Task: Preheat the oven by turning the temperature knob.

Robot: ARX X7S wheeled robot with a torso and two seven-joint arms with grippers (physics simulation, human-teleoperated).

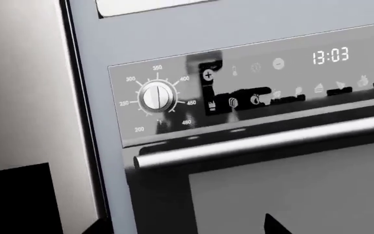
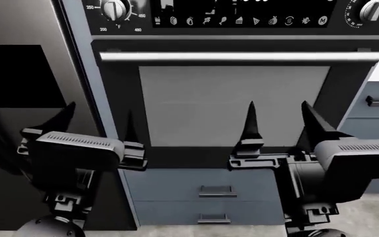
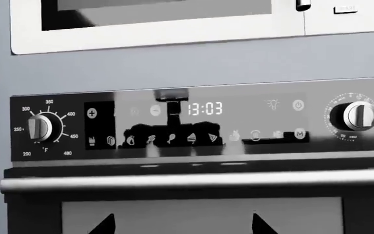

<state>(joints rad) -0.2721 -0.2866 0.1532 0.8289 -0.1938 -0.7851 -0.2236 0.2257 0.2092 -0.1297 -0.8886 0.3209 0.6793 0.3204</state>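
I have both arms parked low in front of the oven (image 2: 236, 103), and neither has reached the controls yet. The temperature knob (image 2: 115, 9) sits at the left end of the control panel (image 3: 200, 124), ringed by markings from 200 up to 480; there is no desk here, so I place things by the oven front itself. In the left wrist view the knob's grip bar stands nearly upright. A second knob (image 3: 356, 116) sits at the panel's right end, and the clock display (image 3: 204, 108) reads 13:03.

My left gripper (image 2: 97, 126) hangs below the door handle (image 2: 239, 57), well apart from the knob, with its fingers spread and nothing between them. My right gripper (image 2: 276, 123) is likewise spread and empty, facing the door glass.

I judge the task barely begun: the approach, the grasp and the turn are all left. The left arm looks the nearer one for the reach upward.
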